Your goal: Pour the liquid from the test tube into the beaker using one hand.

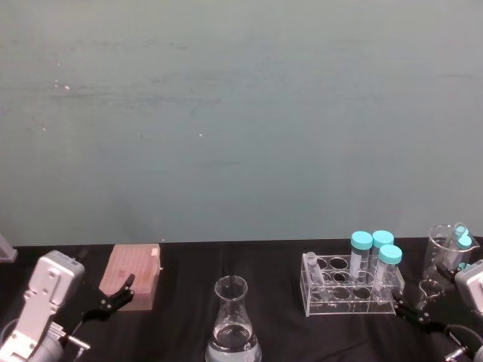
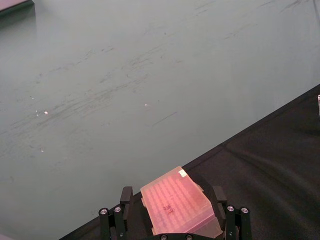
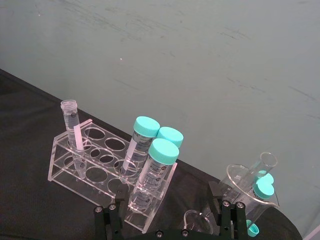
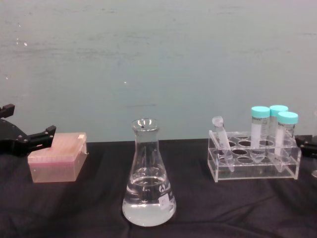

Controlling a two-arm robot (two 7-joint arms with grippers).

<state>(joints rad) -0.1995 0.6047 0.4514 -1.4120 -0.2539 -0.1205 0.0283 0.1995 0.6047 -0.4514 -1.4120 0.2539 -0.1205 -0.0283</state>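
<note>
The test tube (image 4: 221, 141) leans uncapped in the left end of a clear rack (image 4: 253, 171) and also appears in the right wrist view (image 3: 70, 120) and the head view (image 1: 312, 270). I cannot make out its liquid. The beaker, a conical flask (image 4: 148, 184) holding clear liquid in its base, stands at centre front (image 1: 233, 324). My right gripper (image 3: 167, 192) hovers open just short of the rack's right end (image 1: 413, 305), touching nothing. At the far left my left gripper (image 1: 113, 296) stands open beside a pink box (image 2: 177, 207).
Three teal-capped tubes (image 3: 152, 155) stand in the rack's right end. A glass beaker (image 3: 247, 185) with more capped tubes sits at the far right. The pink tip box (image 4: 57, 157) lies at the left. A black cloth (image 4: 89, 213) covers the table before a teal wall.
</note>
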